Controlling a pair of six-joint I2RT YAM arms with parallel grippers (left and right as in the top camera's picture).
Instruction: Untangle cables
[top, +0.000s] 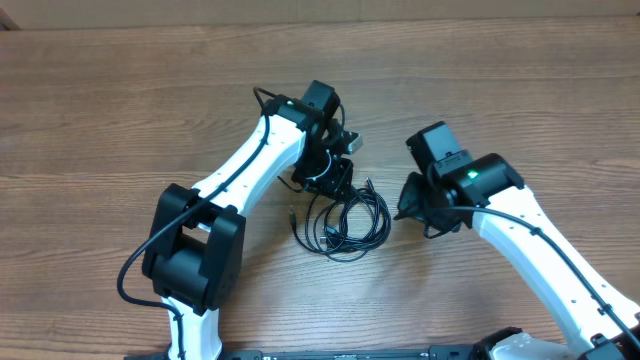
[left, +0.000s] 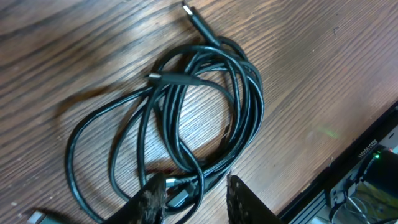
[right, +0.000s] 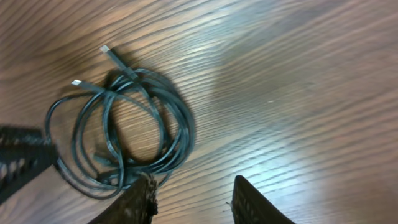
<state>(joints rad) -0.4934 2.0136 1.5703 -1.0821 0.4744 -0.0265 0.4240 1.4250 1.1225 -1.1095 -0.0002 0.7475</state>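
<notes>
The cables (top: 345, 220) are thin black cords lying in tangled loose loops on the wooden table, with small plugs sticking out. My left gripper (top: 335, 178) hovers at the bundle's far edge. In the left wrist view its fingers (left: 196, 196) are open and empty above the cables (left: 199, 118). My right gripper (top: 408, 210) sits just right of the bundle. In the right wrist view its fingers (right: 193, 199) are open and empty, with the cables (right: 124, 130) to their left.
The wooden table (top: 120, 100) spreads all round. The left arm (top: 240, 170) runs from the bottom left, the right arm (top: 540, 250) from the bottom right. A dark frame edge (left: 367, 155) shows beyond the table in the left wrist view.
</notes>
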